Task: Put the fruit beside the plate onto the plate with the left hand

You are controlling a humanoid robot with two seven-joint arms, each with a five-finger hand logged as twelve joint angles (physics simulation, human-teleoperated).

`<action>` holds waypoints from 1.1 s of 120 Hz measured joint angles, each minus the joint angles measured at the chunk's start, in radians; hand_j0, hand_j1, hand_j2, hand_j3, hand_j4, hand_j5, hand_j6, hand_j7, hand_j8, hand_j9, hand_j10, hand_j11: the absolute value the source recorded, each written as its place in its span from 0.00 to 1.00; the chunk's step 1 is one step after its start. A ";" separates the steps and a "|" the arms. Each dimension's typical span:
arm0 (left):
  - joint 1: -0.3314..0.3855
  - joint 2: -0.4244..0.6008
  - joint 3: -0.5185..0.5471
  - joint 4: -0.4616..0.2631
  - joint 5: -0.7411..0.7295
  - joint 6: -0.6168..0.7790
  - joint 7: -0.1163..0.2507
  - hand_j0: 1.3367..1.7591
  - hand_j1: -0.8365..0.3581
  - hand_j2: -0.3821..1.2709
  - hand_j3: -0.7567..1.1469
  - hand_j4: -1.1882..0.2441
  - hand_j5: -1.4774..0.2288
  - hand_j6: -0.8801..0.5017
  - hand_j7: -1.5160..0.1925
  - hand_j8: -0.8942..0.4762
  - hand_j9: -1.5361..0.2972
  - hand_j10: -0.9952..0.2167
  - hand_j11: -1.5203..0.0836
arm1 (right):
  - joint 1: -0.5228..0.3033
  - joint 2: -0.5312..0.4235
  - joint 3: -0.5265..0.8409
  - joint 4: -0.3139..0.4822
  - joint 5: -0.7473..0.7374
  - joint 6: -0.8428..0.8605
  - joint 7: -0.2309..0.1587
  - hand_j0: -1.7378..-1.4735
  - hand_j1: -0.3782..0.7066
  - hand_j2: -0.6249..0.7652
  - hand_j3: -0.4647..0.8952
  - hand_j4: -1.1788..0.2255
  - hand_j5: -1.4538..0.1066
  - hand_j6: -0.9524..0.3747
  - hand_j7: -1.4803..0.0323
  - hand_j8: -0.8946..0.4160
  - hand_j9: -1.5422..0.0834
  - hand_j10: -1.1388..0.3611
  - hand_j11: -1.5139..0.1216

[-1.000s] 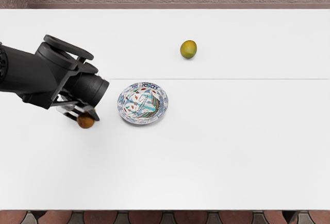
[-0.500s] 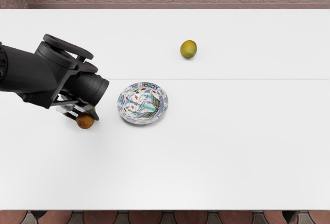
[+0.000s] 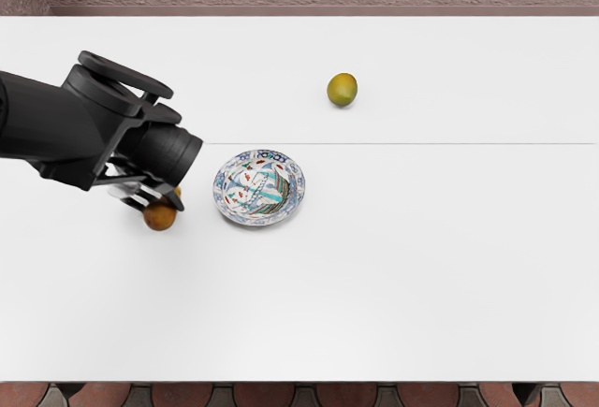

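A small patterned plate (image 3: 259,188) lies on the white table a little left of centre. Just left of it a small orange-brown fruit (image 3: 159,218) shows under my left hand (image 3: 153,203), whose black arm comes in from the left edge. The fingers are curled around the fruit and mostly hidden by the wrist. The fruit looks slightly raised off the table. A second, yellow-green fruit (image 3: 343,90) lies farther back, right of the plate and well apart from it.
The white table (image 3: 421,267) has a thin seam running across its middle. A brown textured wall runs behind its far edge, and a tiled floor shows below the near edge.
My left arm has shifted slightly right and up toward the plate, carrying the orange-brown fruit with it. The plate and the yellow-green fruit have not moved.
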 joint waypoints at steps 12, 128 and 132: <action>-0.006 0.000 -0.001 -0.006 0.000 0.000 0.000 0.76 0.39 0.47 0.40 0.36 0.34 0.22 0.37 0.21 0.35 0.28 0.39 | 0.000 0.000 0.000 0.000 0.000 0.000 0.000 0.30 0.04 0.45 0.34 0.83 0.92 0.71 0.97 0.67 0.94 0.75 0.91; -0.053 0.020 -0.046 -0.026 -0.001 0.001 -0.001 0.76 0.37 0.47 0.40 0.35 0.34 0.18 0.36 0.20 0.35 0.31 0.39 | 0.000 0.000 0.000 0.000 0.000 0.000 0.000 0.30 0.04 0.45 0.34 0.83 0.92 0.71 0.97 0.67 0.94 0.75 0.91; -0.053 0.023 -0.050 -0.026 -0.001 0.001 -0.001 0.76 0.37 0.47 0.40 0.35 0.34 0.18 0.36 0.20 0.35 0.31 0.39 | 0.000 0.000 0.000 0.000 0.000 0.000 0.000 0.30 0.04 0.45 0.34 0.83 0.92 0.71 0.97 0.67 0.94 0.75 0.91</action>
